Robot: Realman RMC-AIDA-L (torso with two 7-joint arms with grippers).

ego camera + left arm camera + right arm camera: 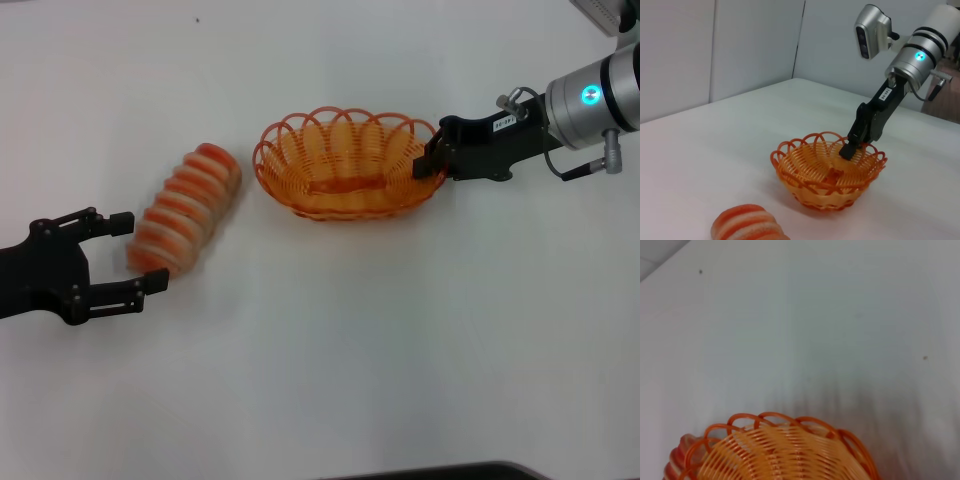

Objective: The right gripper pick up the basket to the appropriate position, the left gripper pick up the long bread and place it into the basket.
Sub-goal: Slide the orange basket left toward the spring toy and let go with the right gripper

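Observation:
The orange wire basket (345,165) sits on the white table near the middle. My right gripper (436,158) reaches in from the right and is shut on the basket's right rim; in the left wrist view this gripper (849,149) has one finger inside the basket (827,175). The long bread (186,208), cream with orange-red stripes, lies slantwise left of the basket. My left gripper (146,253) is open at the lower left, its fingertips on either side of the bread's near end. The bread's end (747,225) shows in the left wrist view. The right wrist view shows the basket (780,452).
The white table (330,370) spreads wide around the objects. A dark edge (450,472) lies along the front of the table. Grey wall panels (715,45) stand behind the table in the left wrist view.

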